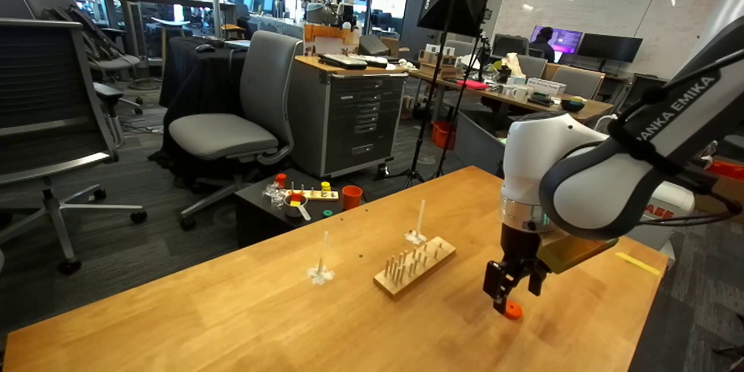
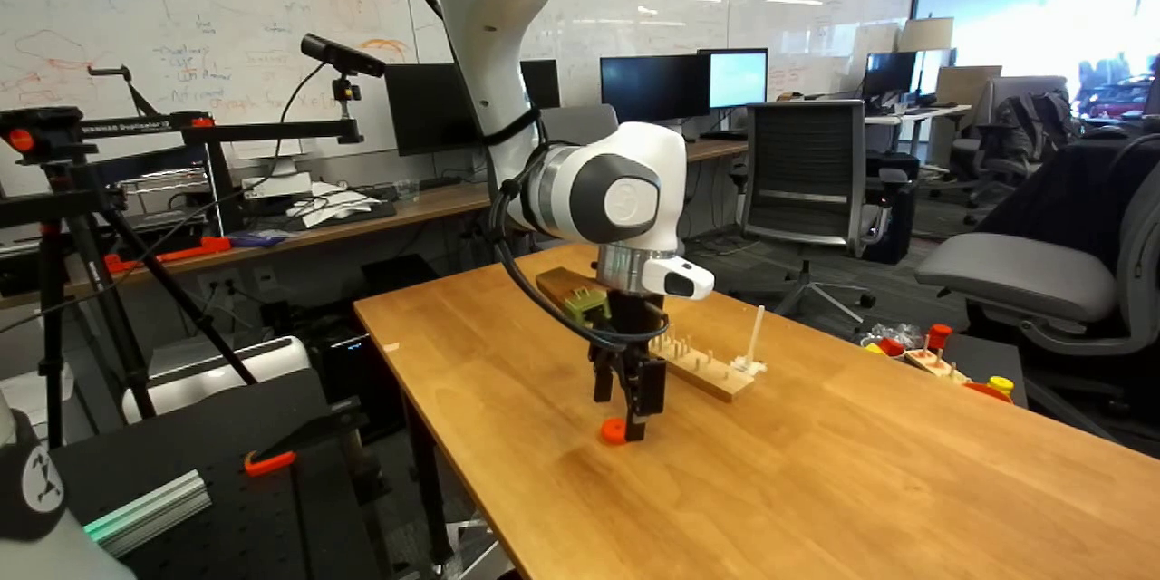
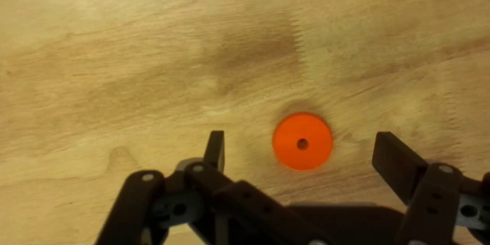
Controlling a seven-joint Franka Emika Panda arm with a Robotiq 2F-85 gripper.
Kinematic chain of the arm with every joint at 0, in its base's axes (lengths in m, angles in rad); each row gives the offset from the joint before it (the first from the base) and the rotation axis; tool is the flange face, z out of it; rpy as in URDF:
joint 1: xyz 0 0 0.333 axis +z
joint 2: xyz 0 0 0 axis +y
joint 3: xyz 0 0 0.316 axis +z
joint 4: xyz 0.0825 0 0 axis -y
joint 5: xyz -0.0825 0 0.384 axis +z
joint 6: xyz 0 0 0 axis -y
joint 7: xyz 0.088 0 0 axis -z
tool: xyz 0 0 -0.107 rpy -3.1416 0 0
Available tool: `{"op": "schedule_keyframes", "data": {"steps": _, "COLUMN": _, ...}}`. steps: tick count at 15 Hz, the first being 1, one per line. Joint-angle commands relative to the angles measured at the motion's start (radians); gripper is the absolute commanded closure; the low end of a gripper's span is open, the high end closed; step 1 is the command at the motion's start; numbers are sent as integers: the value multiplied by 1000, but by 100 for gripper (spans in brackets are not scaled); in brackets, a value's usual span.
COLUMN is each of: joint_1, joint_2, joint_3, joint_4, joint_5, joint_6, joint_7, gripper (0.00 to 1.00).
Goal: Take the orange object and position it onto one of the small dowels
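I have the gripper (image 1: 517, 300) spread wide, holding nothing; the holed orange disc (image 3: 302, 130) lies just below, roughly midway between its jaws.

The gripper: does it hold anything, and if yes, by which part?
Nothing is held: the gripper is open, and the orange disc lies on the table.

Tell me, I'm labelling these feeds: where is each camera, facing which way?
An exterior view: off-robot, raised, facing across the table to a drawer cabinet; arm at right.
An exterior view: off-robot, raised, facing across the table to monitors; arm at centre.
Wrist view: on the wrist, facing down at the orange disc; fingers show.
Both exterior views share the peg board and gripper.
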Motion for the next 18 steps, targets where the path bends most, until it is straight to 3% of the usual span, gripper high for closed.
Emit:
{"op": "schedule_keyframes", "data": {"steps": 1, "joint_1": -3, "joint_2": 19, "joint_3": 4, "joint_4": 20, "joint_5": 49, "joint_6": 15, "joint_7": -12, "gripper": 0}}
{"op": "schedule_keyframes", "data": {"steps": 10, "joint_1": 12, "joint_2": 51, "joint_3": -22, "joint_4": 37, "joint_5": 44, "joint_6": 35, "joint_7": -6, "gripper": 0}}
{"op": "schedule_keyframes", "data": {"steps": 11, "joint_1": 10, "joint_2": 56, "joint_3": -21, "joint_4": 40, "joint_5": 47, "joint_6": 38, "joint_7": -6, "gripper": 25}}
{"op": "schedule_keyframes", "data": {"steps": 12, "joint_1": 8, "joint_2": 60, "joint_3": -19, "joint_4": 43, "joint_5": 50, "joint_6": 40, "joint_7": -8, "gripper": 26}}
{"op": "schedule_keyframes", "data": {"steps": 18, "joint_1": 0, "joint_2": 55, "joint_3": -19, "joint_4": 39, "joint_5": 59, "joint_6": 57, "joint_7": -10, "gripper": 73}}
